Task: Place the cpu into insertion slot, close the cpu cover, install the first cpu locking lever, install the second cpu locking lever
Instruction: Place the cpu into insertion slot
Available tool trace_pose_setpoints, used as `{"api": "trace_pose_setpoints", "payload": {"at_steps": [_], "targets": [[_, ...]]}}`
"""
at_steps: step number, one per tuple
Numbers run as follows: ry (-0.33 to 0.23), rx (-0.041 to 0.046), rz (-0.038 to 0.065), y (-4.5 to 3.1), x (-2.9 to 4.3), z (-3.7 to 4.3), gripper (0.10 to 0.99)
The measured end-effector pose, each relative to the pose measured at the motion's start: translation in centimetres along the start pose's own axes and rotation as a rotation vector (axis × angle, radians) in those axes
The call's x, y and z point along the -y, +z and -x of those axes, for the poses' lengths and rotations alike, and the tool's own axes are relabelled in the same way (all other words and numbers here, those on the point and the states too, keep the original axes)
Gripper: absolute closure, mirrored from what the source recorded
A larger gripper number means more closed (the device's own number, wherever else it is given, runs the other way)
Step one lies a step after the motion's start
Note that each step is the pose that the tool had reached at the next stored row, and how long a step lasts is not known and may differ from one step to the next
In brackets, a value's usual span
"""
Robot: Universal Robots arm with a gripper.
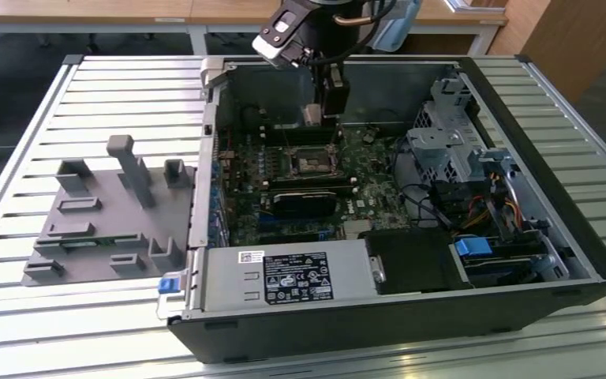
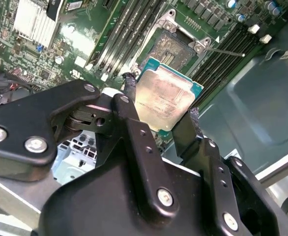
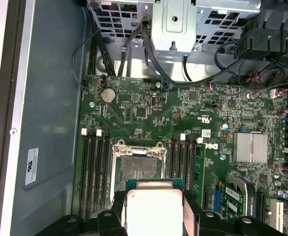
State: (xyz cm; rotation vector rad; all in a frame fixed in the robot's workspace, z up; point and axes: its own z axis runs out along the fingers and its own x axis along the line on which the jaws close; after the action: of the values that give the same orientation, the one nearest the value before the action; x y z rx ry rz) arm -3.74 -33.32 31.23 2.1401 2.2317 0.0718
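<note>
My gripper [image 2: 161, 105] is shut on the cpu [image 2: 163, 96], a flat square chip with a silver-grey top and a teal edge. One black finger [image 2: 129, 93] presses on each of two opposite sides. In the exterior view the gripper [image 1: 322, 114] hangs inside the open computer case, above and just behind the insertion slot [image 1: 312, 162]. In both wrist views the slot [image 3: 138, 168] lies uncovered, dark in the middle with a silver rim, and the cpu [image 3: 154, 209] floats beside it, clear of the board. A thin lever rod [image 2: 227, 50] sticks out near the slot. How the cpu cover stands is unclear.
Long black memory slots [image 3: 96, 167] flank the socket on both sides. A black block [image 1: 305, 201] sits in front of it, then the labelled power-supply box [image 1: 293, 276]. A drive cage and cables [image 1: 450, 142] fill the exterior view's right. A grey fixture plate [image 1: 103, 213] lies outside the case.
</note>
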Motion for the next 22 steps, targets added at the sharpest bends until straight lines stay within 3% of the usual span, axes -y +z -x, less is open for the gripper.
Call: {"api": "trace_pose_setpoints", "payload": {"at_steps": [9, 22], "targets": [[0.001, 0.0014, 0.0, 0.59, 0.12, -0.23, 0.545], [0.019, 0.0041, -0.002, 2.85, 0.3, -1.08, 0.545]]}}
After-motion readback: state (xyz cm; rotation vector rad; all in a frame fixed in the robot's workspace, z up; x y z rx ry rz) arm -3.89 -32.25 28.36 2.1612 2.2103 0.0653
